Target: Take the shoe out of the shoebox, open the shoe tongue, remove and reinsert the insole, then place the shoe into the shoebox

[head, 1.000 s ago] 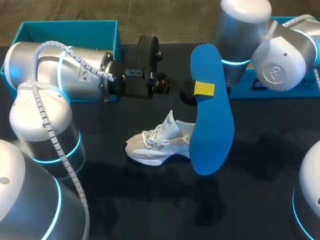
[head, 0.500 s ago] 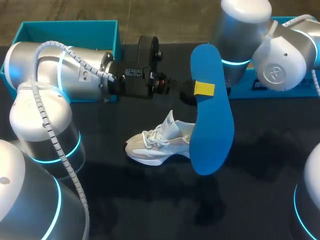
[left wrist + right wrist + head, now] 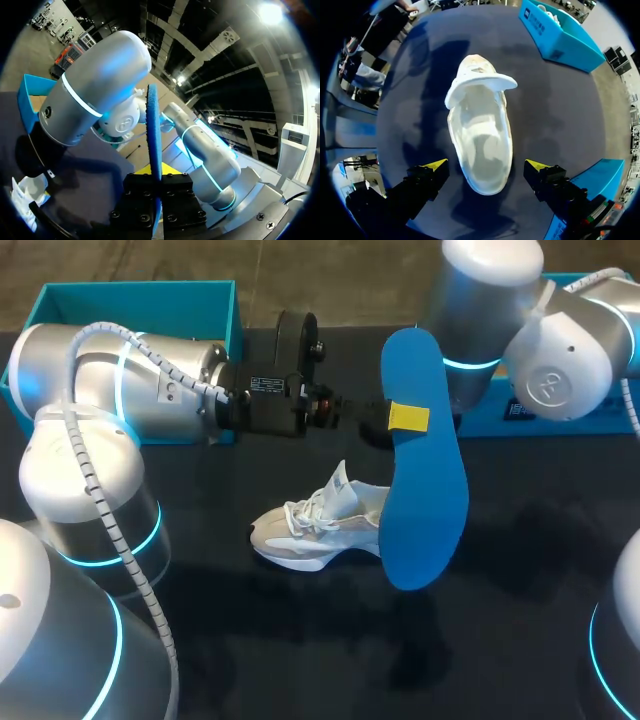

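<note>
- The left arm reaches in from the left and holds the blue insole in the air above the desk. The left jaws pinch it near its far, narrow end, with one yellow fingertip flat on its face.
- The white shoe lies on the desk below and just left of the insole. Its toe points left, and its heel is hidden behind the insole's broad near end.
- The insole's long axis runs far to near while the shoe's runs left to right, so the two cross at close to a right angle. Reinsertion likely calls for a turn that brings toe over toe.
- The right arm enters from the far right, and the head view hides the right jaws. The right wrist view shows them spread directly above the shoe, nearer to it than the left. The yellow tips stand either side of the heel, not touching it.
- That view also shows the tongue pulled toward the toe and a pale, open mouth.
- The left wrist view shows the insole edge-on, a thin blade clamped between the left jaws.
- The teal shoebox stands far left, well apart from the shoe.
</note>
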